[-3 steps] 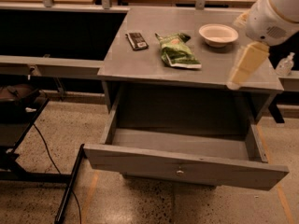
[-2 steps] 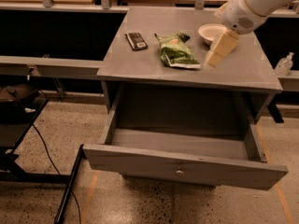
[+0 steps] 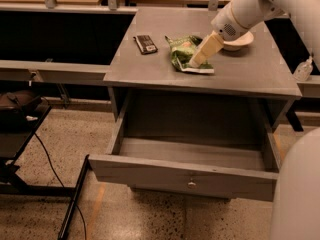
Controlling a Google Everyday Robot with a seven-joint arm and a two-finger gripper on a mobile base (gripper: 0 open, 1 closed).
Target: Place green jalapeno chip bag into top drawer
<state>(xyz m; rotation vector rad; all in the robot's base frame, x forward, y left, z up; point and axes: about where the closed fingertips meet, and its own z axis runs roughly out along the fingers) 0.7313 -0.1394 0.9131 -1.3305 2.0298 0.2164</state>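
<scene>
The green jalapeno chip bag [image 3: 183, 52] lies flat on the grey cabinet top [image 3: 150, 69], near its middle. My gripper [image 3: 199, 57] reaches in from the upper right on the white arm. Its pale tips sit right at the bag's right side, over its white edge. The top drawer [image 3: 185, 176] is pulled open below the cabinet top. Its flat front panel carries a small round knob [image 3: 191, 185], and no object shows inside it.
A small dark rectangular packet [image 3: 146, 43] lies left of the bag. A white bowl [image 3: 239, 41] stands behind my arm at the back right. A small pale bottle [image 3: 303, 70] stands beyond the right edge. A black stand [image 3: 20, 134] and cable sit at the left on the floor.
My gripper has swung left and down from the cabinet's right side, past the bowl, to the bag's right edge. The bag, the packet and the drawer have not moved.
</scene>
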